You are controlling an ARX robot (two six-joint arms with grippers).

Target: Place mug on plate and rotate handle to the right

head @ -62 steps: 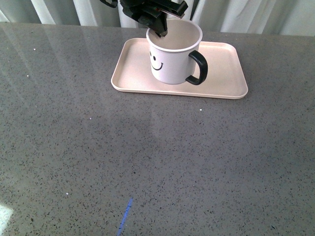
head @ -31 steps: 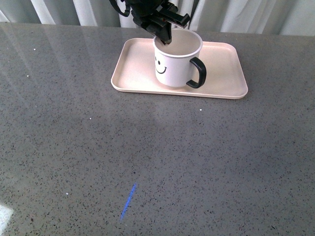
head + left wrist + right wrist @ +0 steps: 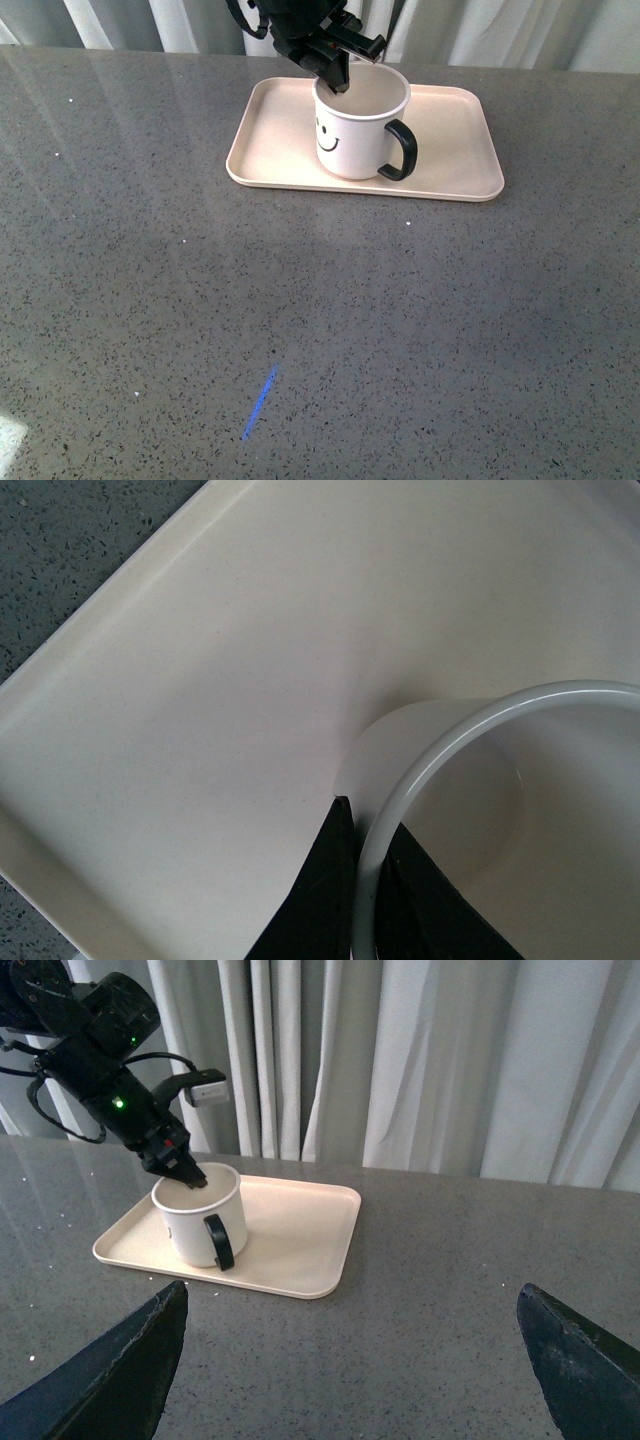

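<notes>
one mug (image 3: 355,125) is upright inside the beige tray (image 3: 460,140) near the bench's far edge, rim pinched by the left gripper (image 3: 335,78). handle (image 3: 402,150) is judged nearly rightward; a small level twist is advised before release. right gripper (image 3: 350,1360) is spread wide, empty.

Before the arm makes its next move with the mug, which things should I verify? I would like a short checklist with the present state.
1. White smiley-face mug upright inside pale pink rectangular plate: ok.
2. Glossy black handle pointing right: ok, turned slightly toward the robot.
3. Mug base flat on plate: cannot tell.
4. Left pincer released: not ok, shut on the mug's rim.
5. Right pincer clear of plate: ok, open, far off.
</notes>
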